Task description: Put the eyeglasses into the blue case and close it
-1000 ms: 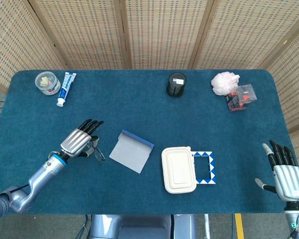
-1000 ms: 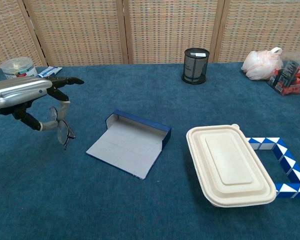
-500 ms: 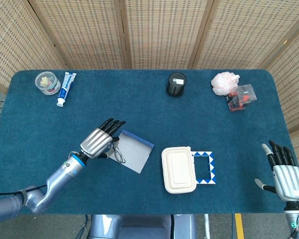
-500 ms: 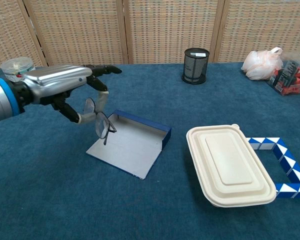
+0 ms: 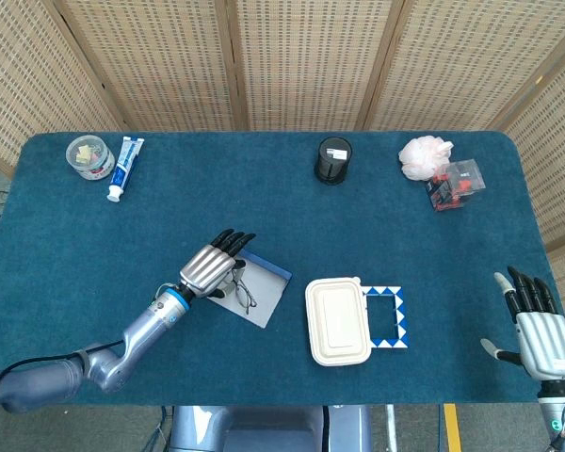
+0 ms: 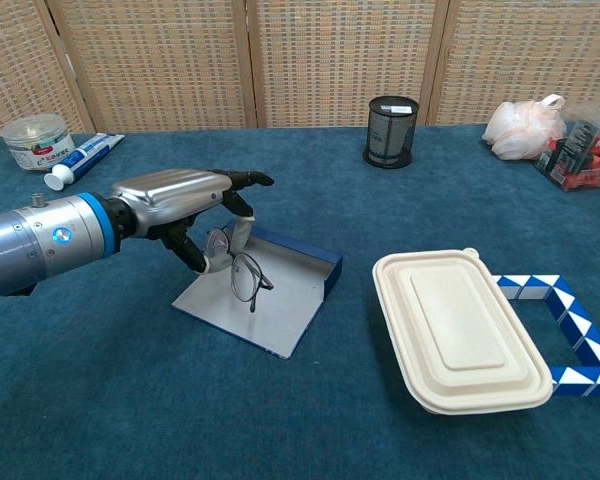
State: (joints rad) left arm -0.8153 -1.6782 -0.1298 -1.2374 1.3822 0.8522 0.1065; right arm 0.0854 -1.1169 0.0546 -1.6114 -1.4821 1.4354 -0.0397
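This looks like a robot test bench set up in a lab or studio. A table covered in dark blue felt stands before woven rattan screens, and unrelated props lie around it: a toothpaste tube, a mesh pen cup, a lidded food box.

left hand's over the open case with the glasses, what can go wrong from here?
1. The left hand pinches the eyeglasses by the middle, so they dangle over the blue case; they could slip or twist on release.
2. They hang over the flat open flap, not the walled side; dropped here, they may lie where the case cannot close.
3. The case lies loose on the cloth; a push from the fingers could slide it toward the white lidded container.
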